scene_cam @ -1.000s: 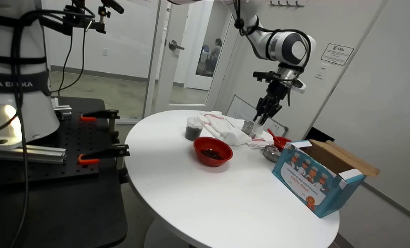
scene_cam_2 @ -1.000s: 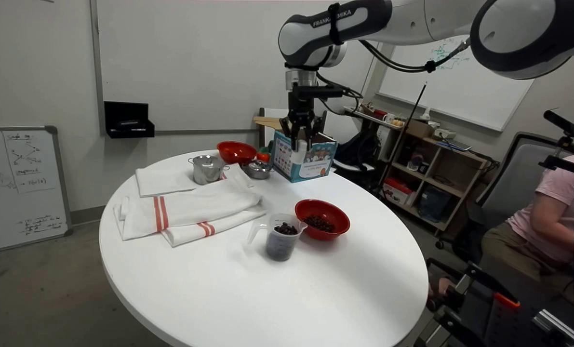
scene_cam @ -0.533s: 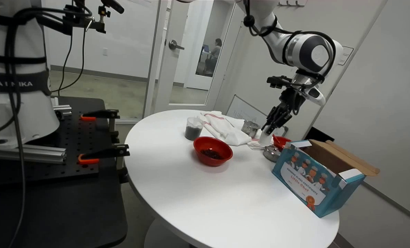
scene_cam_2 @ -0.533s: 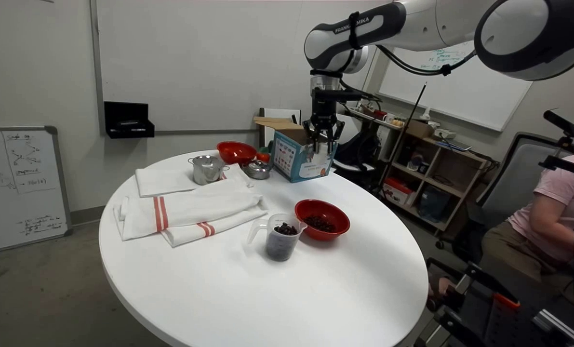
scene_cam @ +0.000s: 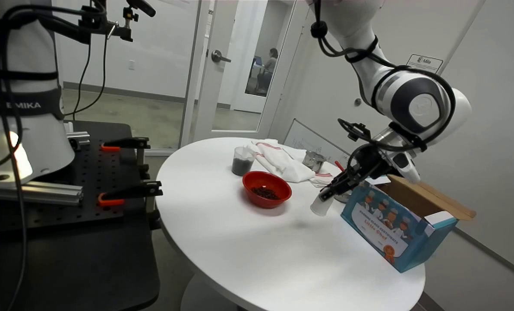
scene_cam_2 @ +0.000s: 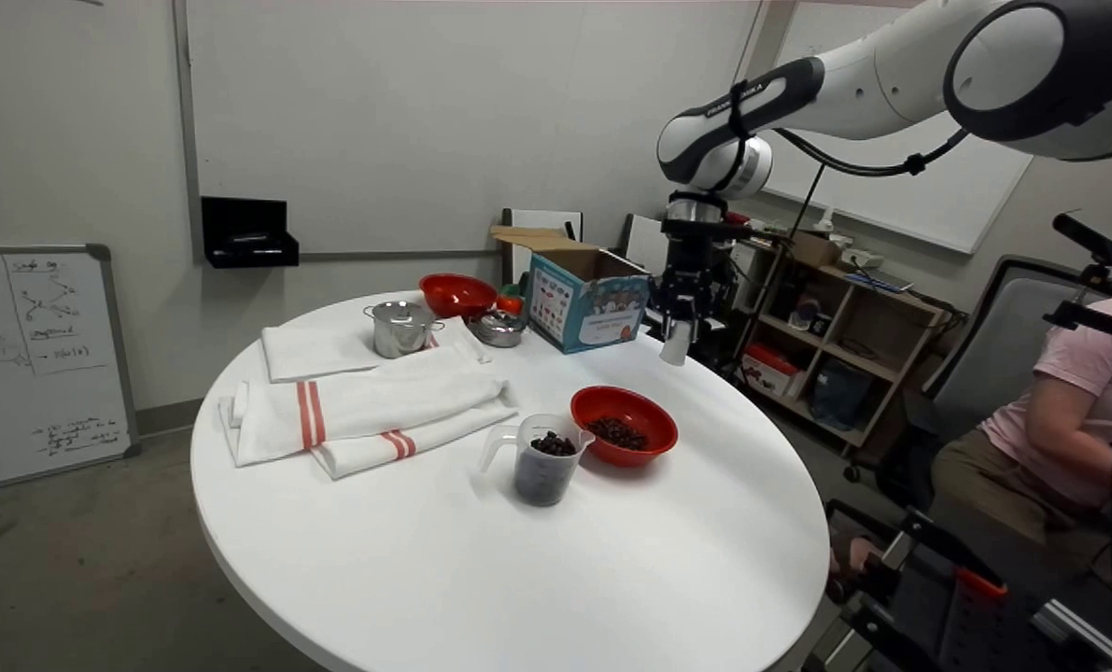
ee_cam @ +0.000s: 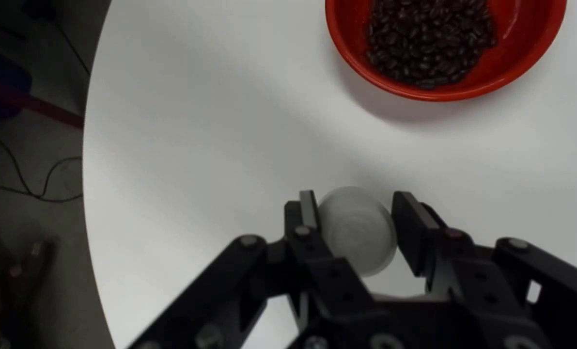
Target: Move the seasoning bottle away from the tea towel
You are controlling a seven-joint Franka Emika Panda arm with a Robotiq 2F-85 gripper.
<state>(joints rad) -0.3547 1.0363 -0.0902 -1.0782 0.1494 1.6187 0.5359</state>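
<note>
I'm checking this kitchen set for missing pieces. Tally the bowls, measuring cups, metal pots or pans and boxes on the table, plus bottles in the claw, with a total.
Red bowls: 2
Measuring cup: 1
Metal pots or pans: 2
Cardboard box: 1
Seasoning bottle, in the claw: 1
Total: 7

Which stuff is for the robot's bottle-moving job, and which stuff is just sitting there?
For the job:
seasoning bottle
tool holding it

Just lying about:
striped tea towel
red bowl of beans
measuring cup
silver pot
blue box
</note>
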